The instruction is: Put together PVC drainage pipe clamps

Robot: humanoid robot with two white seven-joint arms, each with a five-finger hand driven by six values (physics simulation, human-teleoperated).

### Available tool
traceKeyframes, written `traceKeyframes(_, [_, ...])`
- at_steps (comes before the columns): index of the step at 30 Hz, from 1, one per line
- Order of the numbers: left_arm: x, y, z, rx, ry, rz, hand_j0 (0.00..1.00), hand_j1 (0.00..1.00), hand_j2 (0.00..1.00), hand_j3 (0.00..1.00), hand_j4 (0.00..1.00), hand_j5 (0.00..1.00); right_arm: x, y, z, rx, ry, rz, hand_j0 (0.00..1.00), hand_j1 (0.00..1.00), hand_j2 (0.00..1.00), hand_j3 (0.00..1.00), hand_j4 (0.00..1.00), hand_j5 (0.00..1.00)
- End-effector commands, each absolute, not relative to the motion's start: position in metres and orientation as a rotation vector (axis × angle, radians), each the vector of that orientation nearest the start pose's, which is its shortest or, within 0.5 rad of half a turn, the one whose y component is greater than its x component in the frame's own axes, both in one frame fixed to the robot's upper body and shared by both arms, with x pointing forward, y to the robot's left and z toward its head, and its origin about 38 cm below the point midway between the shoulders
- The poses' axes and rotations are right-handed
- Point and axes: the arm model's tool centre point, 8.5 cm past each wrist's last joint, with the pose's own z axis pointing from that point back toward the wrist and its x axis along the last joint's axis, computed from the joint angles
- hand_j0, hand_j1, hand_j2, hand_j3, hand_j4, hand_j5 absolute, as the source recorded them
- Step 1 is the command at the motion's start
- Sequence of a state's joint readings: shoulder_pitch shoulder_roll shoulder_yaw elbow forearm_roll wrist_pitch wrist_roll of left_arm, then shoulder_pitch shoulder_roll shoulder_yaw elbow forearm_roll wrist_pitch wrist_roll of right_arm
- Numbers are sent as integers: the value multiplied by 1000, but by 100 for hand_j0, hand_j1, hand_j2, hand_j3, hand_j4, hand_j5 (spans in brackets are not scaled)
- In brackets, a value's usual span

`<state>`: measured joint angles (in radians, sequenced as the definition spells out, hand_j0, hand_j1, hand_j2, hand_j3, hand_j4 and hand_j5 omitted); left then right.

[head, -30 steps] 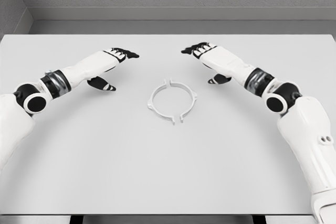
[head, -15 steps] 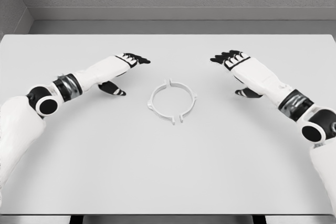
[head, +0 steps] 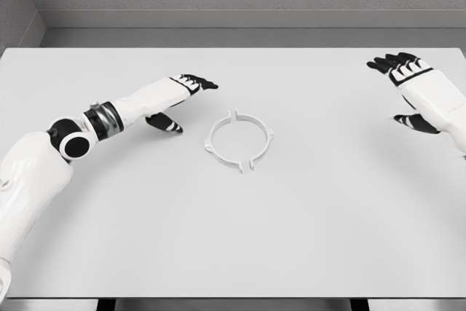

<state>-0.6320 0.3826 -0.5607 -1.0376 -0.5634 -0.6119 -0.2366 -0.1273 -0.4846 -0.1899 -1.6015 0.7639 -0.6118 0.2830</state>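
Clamp (head: 239, 140) sits untouched on the table (head: 306, 238); left hand (head: 182, 96) has edged closer, right hand (head: 411, 89) swung away, both open and empty.

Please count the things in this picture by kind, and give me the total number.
Pipe clamp halves, white, set as a ring: 2
Robot hands, left and right, both open: 2
Table, white: 1
Total: 5
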Motion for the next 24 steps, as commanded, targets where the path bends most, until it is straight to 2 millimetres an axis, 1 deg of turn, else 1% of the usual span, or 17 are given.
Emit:
traceKeyframes(1, [485, 213, 127, 305, -1670, -1687, 100, 100, 100, 100, 100, 100, 377, -382, 204, -931, -1645, 1494, 100, 100, 100, 100, 100, 100])
traceKeyframes(2, [485, 213, 127, 304, -1669, -1689, 100, 100, 100, 100, 100, 100, 376, -382, 201, -923, -1639, 1495, 100, 100, 100, 100, 100, 100])
traceKeyframes(8, [483, 209, 130, 294, -1688, -1683, 100, 100, 100, 100, 100, 100, 375, -382, 200, -918, -1637, 1494, 100, 100, 100, 100, 100, 100])
traceKeyframes(11, [479, 203, 137, 292, -1721, -1698, 100, 100, 100, 100, 100, 100, 375, -381, 201, -919, -1641, 1491, 100, 100, 100, 100, 100, 100])
traceKeyframes(16, [474, 199, 150, 305, -1764, -1724, 100, 100, 100, 100, 100, 100, 375, -382, 200, -920, -1638, 1493, 100, 100, 100, 100, 100, 100])
traceKeyframes(19, [468, 195, 148, 289, -1774, -1736, 100, 100, 100, 100, 100, 100, 375, -382, 200, -918, -1638, 1491, 100, 100, 100, 100, 100, 100])
traceKeyframes(21, [460, 198, 148, 290, -1777, -1751, 100, 100, 100, 100, 100, 100, 375, -382, 200, -918, -1637, 1494, 100, 100, 100, 100, 100, 100])
traceKeyframes(24, [455, 197, 149, 286, -1789, -1760, 100, 100, 100, 100, 100, 100, 375, -381, 199, -917, -1638, 1493, 100, 100, 100, 100, 100, 100])
